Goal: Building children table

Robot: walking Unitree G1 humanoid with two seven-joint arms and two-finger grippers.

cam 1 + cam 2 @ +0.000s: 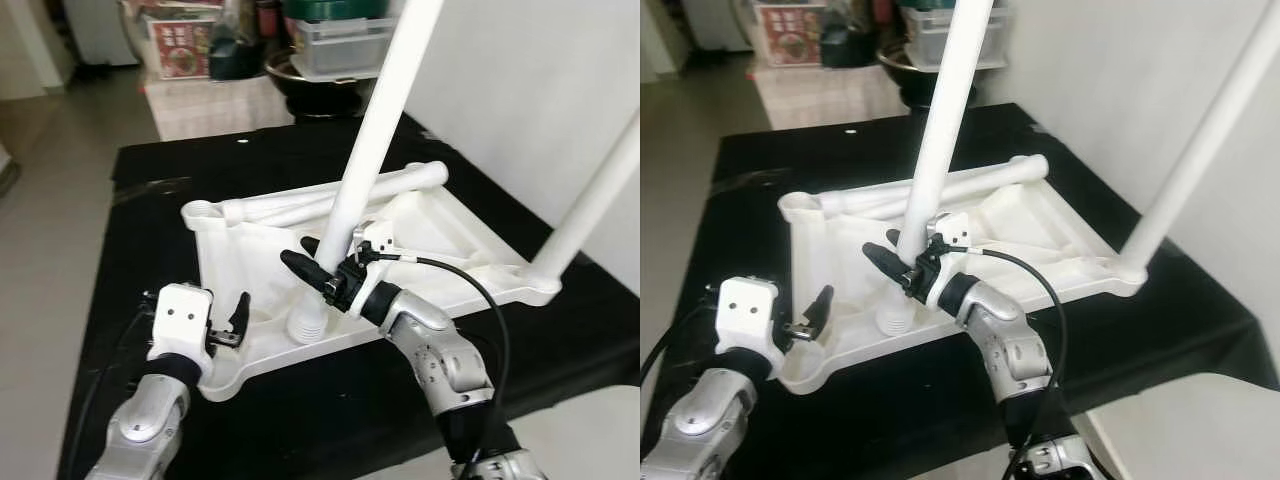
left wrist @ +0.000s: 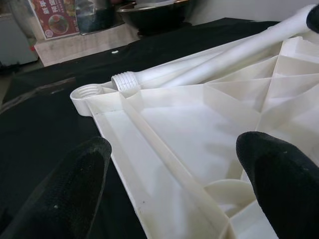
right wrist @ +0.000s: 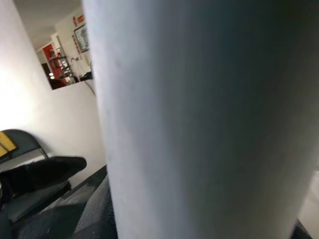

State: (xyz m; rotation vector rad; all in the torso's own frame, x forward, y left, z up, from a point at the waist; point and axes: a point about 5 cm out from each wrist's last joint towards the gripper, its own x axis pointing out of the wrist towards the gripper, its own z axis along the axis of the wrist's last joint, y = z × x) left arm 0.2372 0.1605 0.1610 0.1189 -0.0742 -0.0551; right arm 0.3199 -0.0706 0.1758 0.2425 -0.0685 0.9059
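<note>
Between the black fingers of our right gripper (image 1: 318, 266) we are holding a long white plastic table leg (image 1: 372, 140), clamping it low on its shaft, just above its ribbed threaded end. That end is still short of a round corner socket of the white plastic tabletop (image 1: 250, 250), which is lying upside down with its ribbed underside facing up on the black-covered counter (image 1: 140, 165). The leg is leaning away from the fingers rather than standing straight, and in the right wrist view its white shaft is pressing right up against the camera.

Our left gripper (image 1: 233, 320) is hovering above the near edge of the tabletop with its fingers (image 2: 75, 184) spread apart, one outside the rim and the other over the ribbed inside, gripping nothing. Beyond those fingers another threaded white leg (image 2: 209, 64) is lying loose across the underside, close to an empty threaded socket (image 2: 89, 92) at the far corner. A second upright white leg (image 1: 590, 205) is already standing in the corner well beyond the right fingers.

We judge that we are carrying this leg towards its socket. The tilt is the main risk: turning it while it is leaning could cross-thread the plastic or let the end skip out of the socket. With the left fingers not clamping the rim, the light tabletop could also spin or slide on the cloth once we are twisting, and the loose leg could roll off.
</note>
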